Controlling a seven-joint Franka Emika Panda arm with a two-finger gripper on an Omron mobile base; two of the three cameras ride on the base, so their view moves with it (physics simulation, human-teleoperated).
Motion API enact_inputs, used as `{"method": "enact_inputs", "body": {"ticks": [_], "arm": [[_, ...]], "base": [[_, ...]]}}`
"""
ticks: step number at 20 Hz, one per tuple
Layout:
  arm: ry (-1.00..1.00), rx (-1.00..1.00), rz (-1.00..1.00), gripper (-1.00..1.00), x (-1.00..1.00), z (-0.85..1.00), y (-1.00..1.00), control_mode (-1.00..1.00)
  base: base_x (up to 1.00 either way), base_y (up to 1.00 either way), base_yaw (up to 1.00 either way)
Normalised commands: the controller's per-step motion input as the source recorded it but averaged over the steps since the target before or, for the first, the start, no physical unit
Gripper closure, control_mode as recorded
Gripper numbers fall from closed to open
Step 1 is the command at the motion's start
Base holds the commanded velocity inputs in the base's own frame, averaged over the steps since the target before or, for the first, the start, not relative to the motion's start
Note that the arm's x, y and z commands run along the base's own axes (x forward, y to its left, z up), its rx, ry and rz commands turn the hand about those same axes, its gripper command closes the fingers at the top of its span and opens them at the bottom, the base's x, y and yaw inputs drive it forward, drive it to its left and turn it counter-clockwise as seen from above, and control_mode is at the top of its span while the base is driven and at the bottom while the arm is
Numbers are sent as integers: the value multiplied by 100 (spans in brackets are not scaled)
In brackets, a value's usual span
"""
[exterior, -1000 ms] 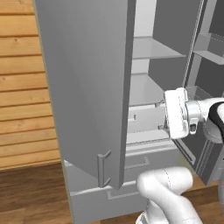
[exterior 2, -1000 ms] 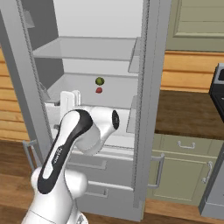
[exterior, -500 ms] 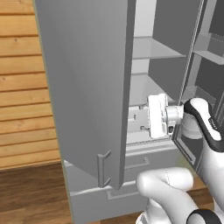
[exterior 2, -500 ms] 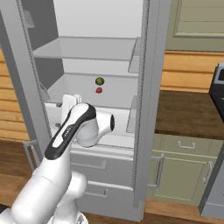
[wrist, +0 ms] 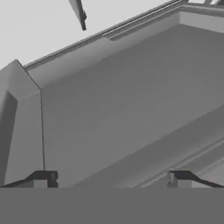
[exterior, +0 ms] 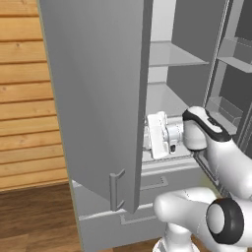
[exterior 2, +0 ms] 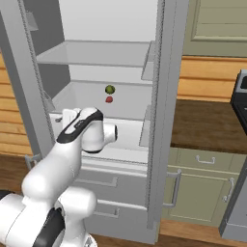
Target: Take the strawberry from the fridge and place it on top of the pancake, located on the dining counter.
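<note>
In your left base view, the fridge (exterior: 98, 98) stands open, its left door swung toward you.

In your right base view, the strawberry (exterior 2: 109, 100) lies far back on the middle shelf (exterior 2: 130, 96), just below a green ball (exterior 2: 110, 89).

In your hand view, the tool (wrist: 111, 179) is spread wide, holding nothing.

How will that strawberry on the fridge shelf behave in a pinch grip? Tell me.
The strawberry looks tiny and rounded, so it may roll on the flat shelf if nudged. It is probably very light and soft, so squeeze gently.
</note>
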Motion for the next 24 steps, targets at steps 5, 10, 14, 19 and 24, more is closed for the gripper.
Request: {"method": "enact_inputs", "body": {"ticks": [5,10,14,19,24], "arm": [[0,0,10,-100,-3,-11,50,-100],[3,0,2,-100,-32,-18,47,-100],[7,0,0,-100,-55,-27,52,-100],[2,-3,-3,-100,-46,-13,70,-100],[-1,-1,-11,-100,-45,-2,67,-100]], "base": [[0,0,0],[0,0,0],[0,0,0],[0,0,0],[0,0,0]]}}
